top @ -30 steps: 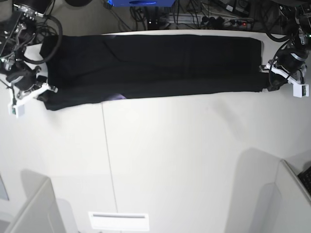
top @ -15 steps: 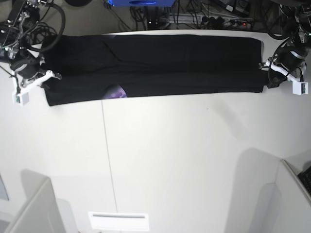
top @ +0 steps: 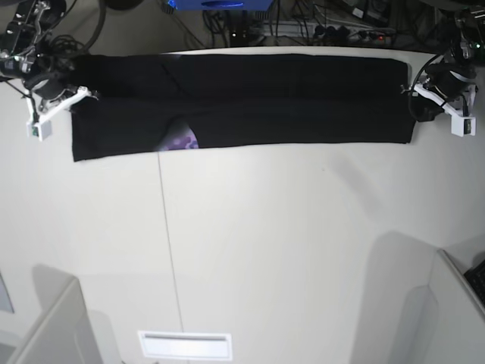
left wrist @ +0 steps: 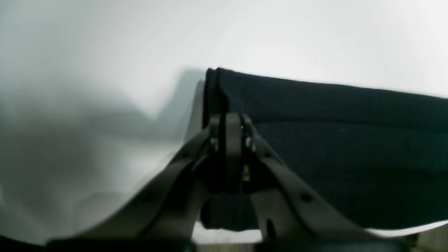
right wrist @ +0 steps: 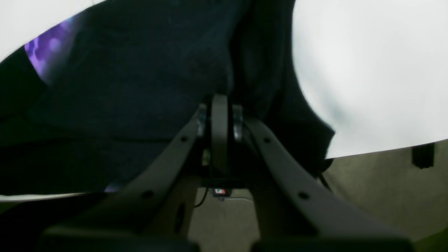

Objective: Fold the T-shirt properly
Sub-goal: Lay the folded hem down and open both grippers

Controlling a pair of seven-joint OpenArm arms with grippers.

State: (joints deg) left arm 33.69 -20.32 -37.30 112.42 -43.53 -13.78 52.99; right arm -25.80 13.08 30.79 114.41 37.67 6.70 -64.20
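From the base camera, the near half of the white table (top: 265, 250) in front of me is bare, with a seam running up its left part. Beyond it the T-shirt (top: 242, 98) lies as a long black band across the far part of the table, folded lengthwise, its ends reaching both of my arms. A small patch of the purple print (top: 182, 142) peeks out at its near edge, left of centre. My right gripper (top: 70, 98), at that view's left, has its jaws pressed together on the shirt's end; in its wrist view the black cloth (right wrist: 140, 87) bunches right at the closed tips (right wrist: 219, 115). My left gripper (top: 419, 97), at the far right end, is likewise clamped tight on the folded edge (left wrist: 213, 94).
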